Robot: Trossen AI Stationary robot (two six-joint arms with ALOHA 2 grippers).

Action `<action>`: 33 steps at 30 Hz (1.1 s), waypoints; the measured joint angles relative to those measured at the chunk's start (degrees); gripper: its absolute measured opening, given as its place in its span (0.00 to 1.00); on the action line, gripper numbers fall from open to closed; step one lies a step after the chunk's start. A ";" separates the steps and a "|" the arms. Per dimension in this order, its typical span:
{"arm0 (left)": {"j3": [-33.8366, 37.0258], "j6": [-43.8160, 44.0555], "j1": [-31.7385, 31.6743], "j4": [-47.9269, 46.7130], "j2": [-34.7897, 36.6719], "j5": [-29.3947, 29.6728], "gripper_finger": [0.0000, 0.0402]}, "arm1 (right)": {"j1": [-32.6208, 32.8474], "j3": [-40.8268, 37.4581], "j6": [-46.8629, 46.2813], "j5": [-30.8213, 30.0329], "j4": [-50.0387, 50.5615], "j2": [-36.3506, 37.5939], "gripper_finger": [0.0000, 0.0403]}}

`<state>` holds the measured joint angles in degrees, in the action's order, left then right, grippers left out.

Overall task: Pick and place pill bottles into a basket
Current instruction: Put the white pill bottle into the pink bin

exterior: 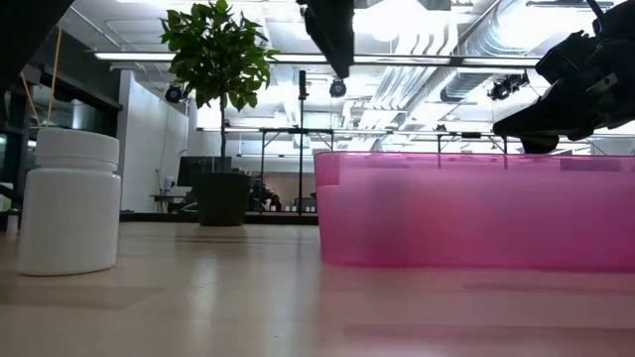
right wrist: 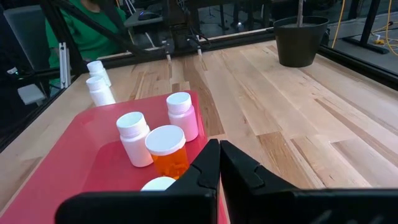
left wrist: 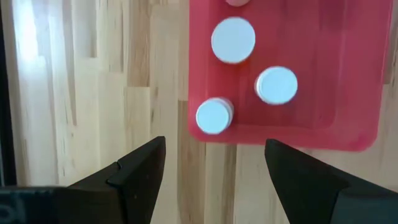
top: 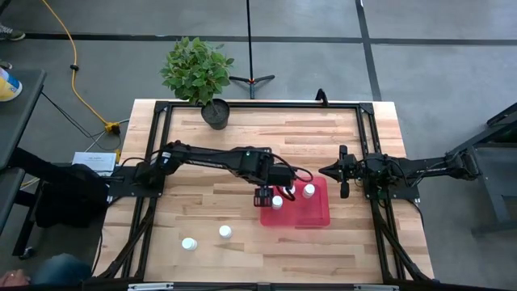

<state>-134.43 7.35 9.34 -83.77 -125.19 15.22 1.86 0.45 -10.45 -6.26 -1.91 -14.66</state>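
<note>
1. My left arm reaches across the table [top: 202, 129] from its left side, elbow bent; my left gripper [top: 264, 196] hangs above the far-left corner of the red tray [top: 319, 217], pointing down.
2. Its jaws stand wide apart with nothing between them; in my left wrist view the fingers [left wrist: 134, 177] frame bare wood just outside the tray rim [left wrist: 348, 140].
3. My right arm waits folded at the tray's right; my right gripper [top: 327, 170] sits just past the tray's far-right corner, closed tight on nothing, fingers [right wrist: 214, 165] pressed together.
4. Tray holds four bottles: a white one in the corner under my left gripper [left wrist: 214, 116], a second white one [left wrist: 277, 85] beside it, an orange bottle with white cap [right wrist: 168, 152], a fourth only partly seen at the frame edge [left wrist: 236, 2].
5. Two more white bottles stand on the wood well left of the tray, toward the table's near edge [top: 225, 232], [top: 189, 243], apart from each other.
6. Potted plant [top: 212, 105] stands at the table's far edge, well beyond the tray, clear of both arms.
7. Person in green [right wrist: 93, 28] beyond the table's left side.
</note>
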 joint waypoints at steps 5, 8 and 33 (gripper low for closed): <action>0.11 0.42 0.00 -0.17 1.04 -0.33 0.77 | 0.01 0.00 -0.01 0.00 0.00 0.01 0.01; 0.09 0.42 0.00 1.68 2.55 -1.06 0.77 | 0.01 -0.02 -0.01 0.00 -0.02 0.01 0.01; 0.09 -5.39 -0.95 29.88 7.61 -7.93 0.61 | 0.00 -0.02 0.43 0.24 0.07 -1.92 0.01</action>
<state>-134.34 1.96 8.40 -53.89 -117.58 7.29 1.86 0.43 -10.02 -6.02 -1.85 -16.58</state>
